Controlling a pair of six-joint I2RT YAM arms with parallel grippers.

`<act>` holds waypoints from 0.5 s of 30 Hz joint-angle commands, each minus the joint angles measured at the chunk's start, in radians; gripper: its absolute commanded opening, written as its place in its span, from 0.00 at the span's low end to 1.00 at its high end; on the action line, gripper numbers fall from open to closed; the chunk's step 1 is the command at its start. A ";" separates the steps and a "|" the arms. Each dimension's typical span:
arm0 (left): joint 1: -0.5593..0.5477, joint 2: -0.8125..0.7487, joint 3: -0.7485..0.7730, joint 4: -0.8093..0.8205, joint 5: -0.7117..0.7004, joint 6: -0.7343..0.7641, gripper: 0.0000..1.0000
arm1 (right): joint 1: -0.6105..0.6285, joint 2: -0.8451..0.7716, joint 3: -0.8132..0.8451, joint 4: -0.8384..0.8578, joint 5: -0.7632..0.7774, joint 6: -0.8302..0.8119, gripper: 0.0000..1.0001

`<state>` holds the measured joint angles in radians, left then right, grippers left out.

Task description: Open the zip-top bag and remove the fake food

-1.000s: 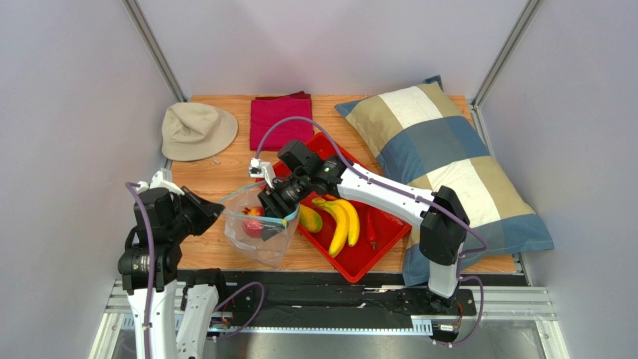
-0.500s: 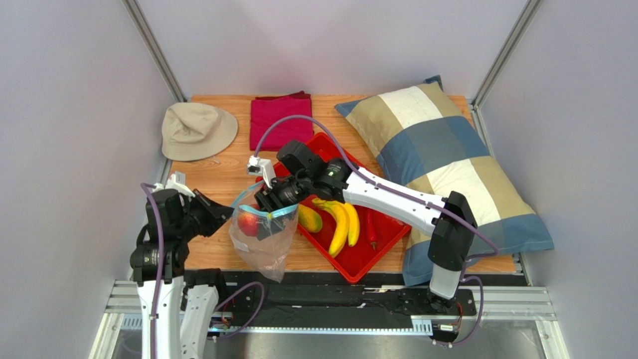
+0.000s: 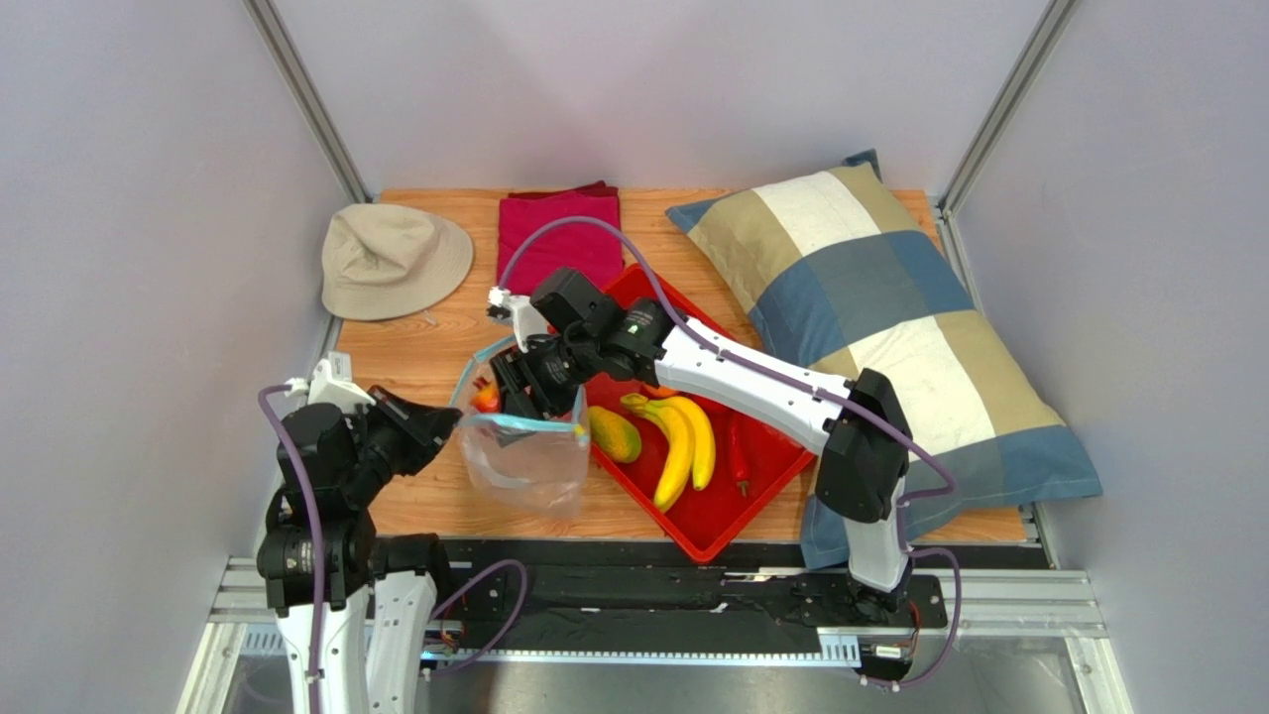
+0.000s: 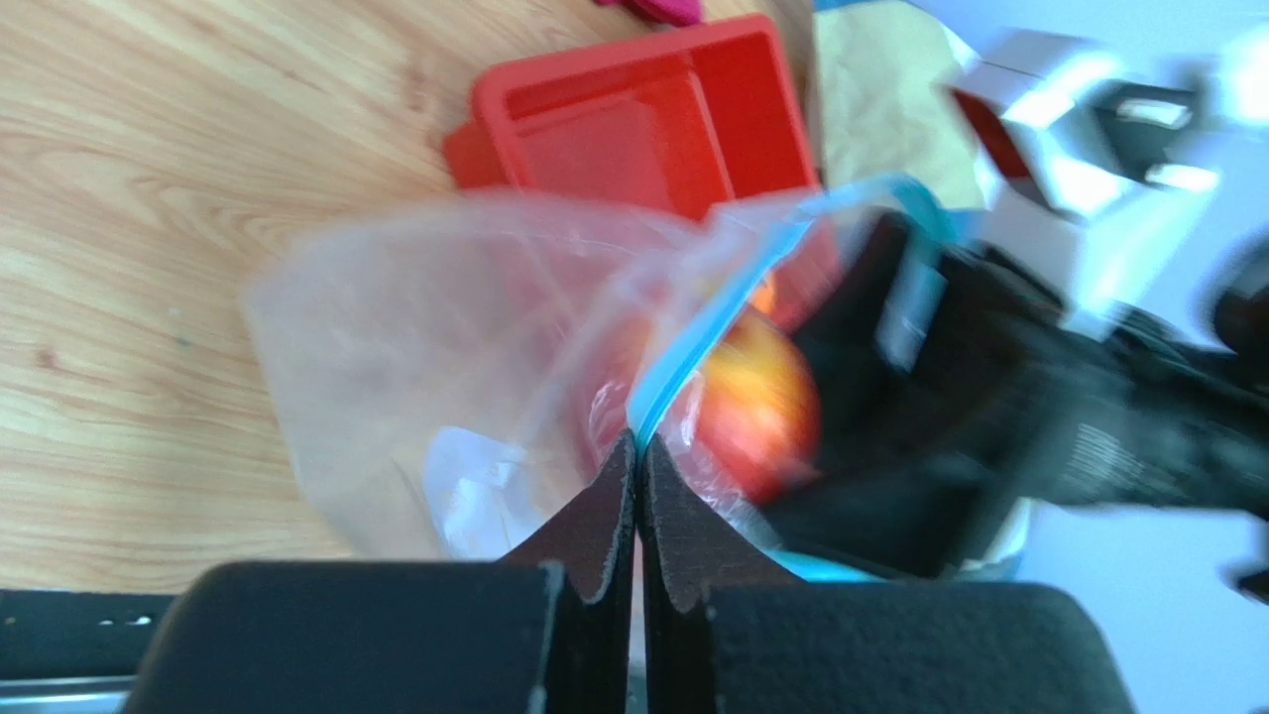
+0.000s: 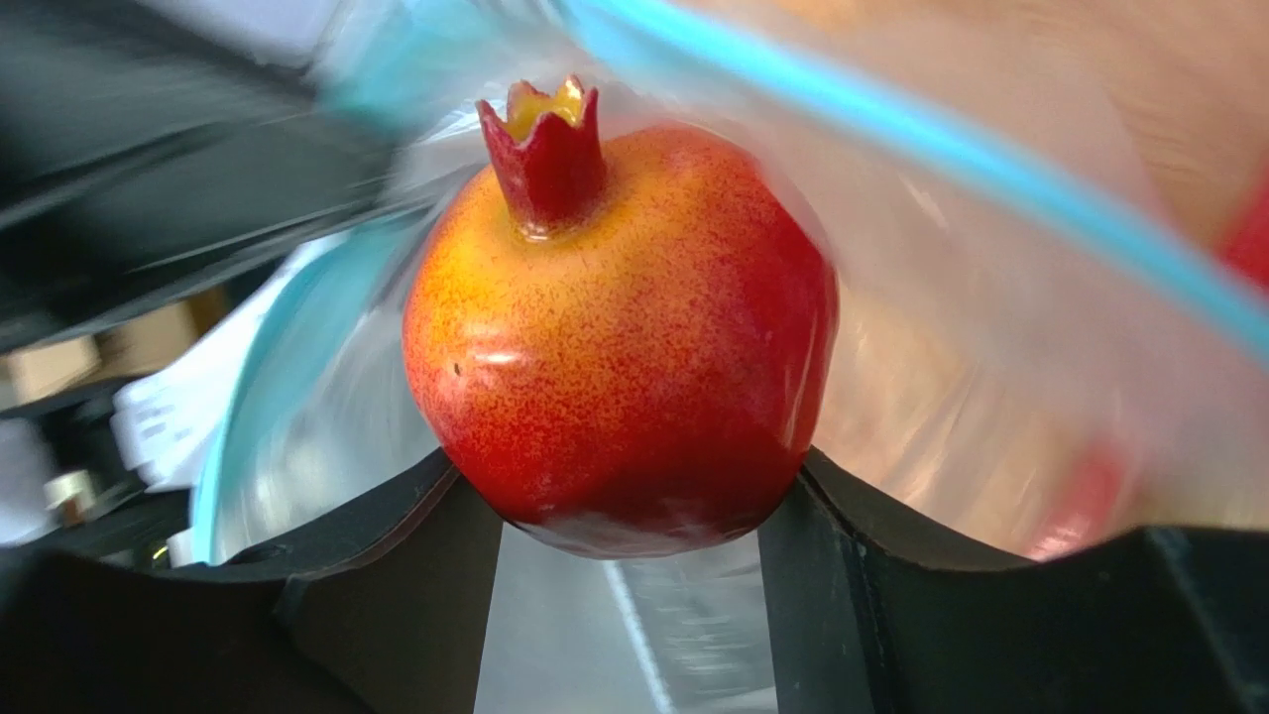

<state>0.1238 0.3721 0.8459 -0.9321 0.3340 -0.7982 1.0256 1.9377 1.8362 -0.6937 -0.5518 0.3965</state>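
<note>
Zip-top bag (image 3: 525, 464): clear, crinkled plastic with a blue-teal zip strip (image 3: 525, 424). It hangs with its mouth up above the wooden table (image 3: 425, 350), just beside the near-left side of the red tray (image 3: 700, 528).

Left gripper (image 3: 443, 426): jaws pressed together on the bag's zip edge at its left side. In the left wrist view the strip comes straight out from between the closed fingertips (image 4: 614, 484).

Right gripper (image 3: 507, 394): reaches in from the tray side to the bag's mouth, jaws part-way apart and clamped on the red fruit (image 5: 618, 342). The fruit is red-orange with a small crown on top. It sits at the far-left rim of the mouth; plastic film blurs around it, so I cannot tell whether it is clear of the bag.

On the tray: yellow banana bunch (image 3: 678, 439), green-orange mango (image 3: 614, 435), slim red chilli (image 3: 739, 454).

Elsewhere on the table: beige hat (image 3: 390, 258) at far left, folded red cloth (image 3: 551, 238) beside it, checked pillow (image 3: 894, 313) along the right.
</note>
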 commanded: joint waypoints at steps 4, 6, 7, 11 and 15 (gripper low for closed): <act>-0.009 0.025 0.097 -0.007 0.079 0.024 0.00 | -0.030 -0.062 -0.106 0.019 0.276 -0.116 0.11; -0.009 0.031 0.079 -0.013 0.092 0.025 0.00 | -0.030 -0.049 -0.060 -0.013 0.241 -0.099 0.10; -0.009 0.030 0.067 -0.017 0.097 0.022 0.00 | -0.025 -0.045 0.008 -0.044 0.228 -0.088 0.10; -0.009 0.013 -0.011 -0.016 0.112 -0.009 0.00 | -0.024 -0.025 0.158 -0.122 0.150 0.014 0.11; -0.010 0.010 -0.031 -0.025 0.085 0.007 0.00 | -0.024 -0.029 0.207 -0.132 0.017 0.140 0.11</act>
<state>0.1169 0.3908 0.8299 -0.9463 0.4267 -0.7994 1.0046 1.9377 1.9663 -0.8082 -0.4046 0.3935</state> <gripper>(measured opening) 0.003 0.592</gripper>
